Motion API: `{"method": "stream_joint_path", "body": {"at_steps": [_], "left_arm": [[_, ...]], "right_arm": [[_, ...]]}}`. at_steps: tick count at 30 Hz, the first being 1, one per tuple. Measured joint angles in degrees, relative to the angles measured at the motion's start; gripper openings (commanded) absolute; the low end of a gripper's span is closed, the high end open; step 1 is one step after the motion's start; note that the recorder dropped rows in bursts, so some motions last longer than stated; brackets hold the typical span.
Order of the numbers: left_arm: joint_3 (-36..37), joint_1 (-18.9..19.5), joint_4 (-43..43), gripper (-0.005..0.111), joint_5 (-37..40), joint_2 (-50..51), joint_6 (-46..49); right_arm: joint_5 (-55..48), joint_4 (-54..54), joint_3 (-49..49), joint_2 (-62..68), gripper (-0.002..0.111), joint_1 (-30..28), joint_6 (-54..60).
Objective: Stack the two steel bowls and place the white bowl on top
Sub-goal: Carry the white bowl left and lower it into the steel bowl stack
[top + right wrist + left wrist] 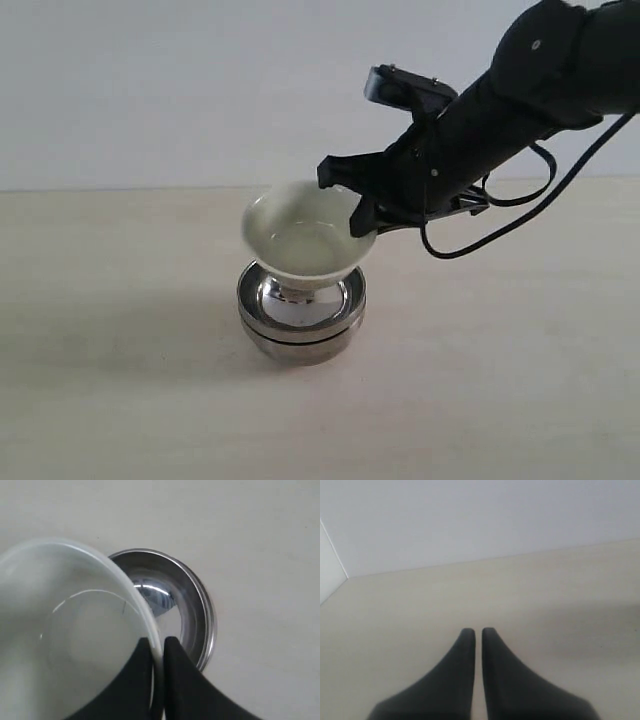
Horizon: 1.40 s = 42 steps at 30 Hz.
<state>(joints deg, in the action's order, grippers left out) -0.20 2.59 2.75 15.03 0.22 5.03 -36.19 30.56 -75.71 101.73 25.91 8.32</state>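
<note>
The white bowl (300,235) hung tilted over the two steel bowls (300,322). Whether its foot touched the metal could not be told. The steel bowls sat nested one in the other, near the middle of the pale surface (120,350). Two rims showed close together at the top of the stack, which stood upright.

In the right wrist view the white bowl (75,640) covered a good part of the steel bowls (192,615), leaving a crescent of mirror-bright interior showing past its rim.

The right pincer (345,200) gripped the white bowl at the rim on the side towards its own arm. Seen from the wrist, the right pincer (158,645) had one black finger inside the bowl and the other outside. The jaws were nearly closed, with only the thin rim between them. A black cable (500,230) looped under that arm.

The left pincer (475,632) appeared only in its own wrist view. Its jaws were drawn almost together, a narrow slit between them and nothing in their grip. Beyond it lay the bare surface (545,590) and a pale wall (470,520).
</note>
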Motion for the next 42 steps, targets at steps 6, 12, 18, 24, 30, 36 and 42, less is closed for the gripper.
{"method": "stream_joint_path", "body": {"at_steps": [6,12,18,24,30,36,42], "left_arm": [[0.00,0.00,0.00,0.004,0.00,0.00,0.00],[0.00,0.00,0.00,0.004,0.00,0.00,0.00],[0.00,0.00,0.00,0.004,0.00,0.00,0.00],[0.00,0.00,0.00,0.004,0.00,0.00,0.00],[0.00,0.00,0.00,0.004,0.00,0.00,0.00],[0.00,0.00,0.00,0.004,0.00,0.00,0.00],[0.00,0.00,0.00,0.004,0.00,0.00,0.00]], "right_arm": [[0.85,0.00,0.00,2.35,0.000,0.54,-0.11],[1.44,0.27,0.00,4.07,0.000,1.07,-0.23],[1.99,0.90,0.00,5.82,0.000,1.07,-0.23],[2.71,1.66,0.00,6.15,0.000,1.07,-0.23],[2.85,1.73,0.00,6.15,0.000,1.07,-0.07],[2.85,1.78,0.00,6.15,0.000,1.07,0.07],[2.85,1.99,0.00,6.15,0.007,1.07,0.07]]}}
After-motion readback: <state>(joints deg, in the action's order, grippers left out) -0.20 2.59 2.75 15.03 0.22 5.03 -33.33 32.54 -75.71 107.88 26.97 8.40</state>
